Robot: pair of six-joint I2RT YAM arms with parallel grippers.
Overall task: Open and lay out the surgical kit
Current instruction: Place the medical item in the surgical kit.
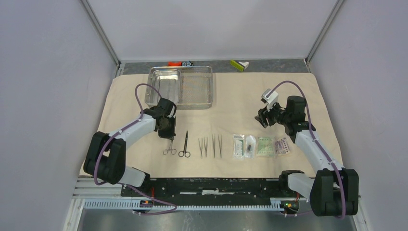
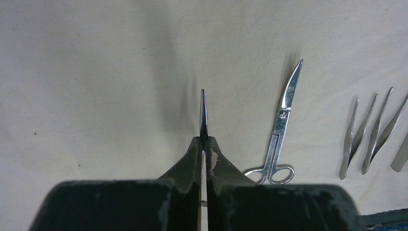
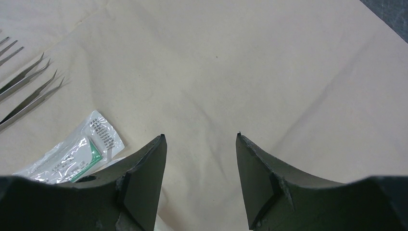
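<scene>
**Surgical kit: stock on the cloth wrap**

Your left pincer [image 2: 204, 139] was clamped on the forceps [image 2: 203, 110], with the scissors [image 2: 281, 125] just beside. Your right pincer [image 3: 199, 139] stood wide and empty above the cloth wrap [image 1: 231, 96], near the four packets [image 1: 261, 146]. The tweezers [image 1: 210, 146] lay between scissors and packets. The steel tray [image 1: 163, 86] sat at the far edge.

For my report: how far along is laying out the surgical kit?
Done: cloth wrap spread, tray looks empty, scissors, tweezers, four packets in a row. In hand: left gripper shut on the forceps beside the scissors. Left: probably only releasing them; right gripper open, empty.
</scene>
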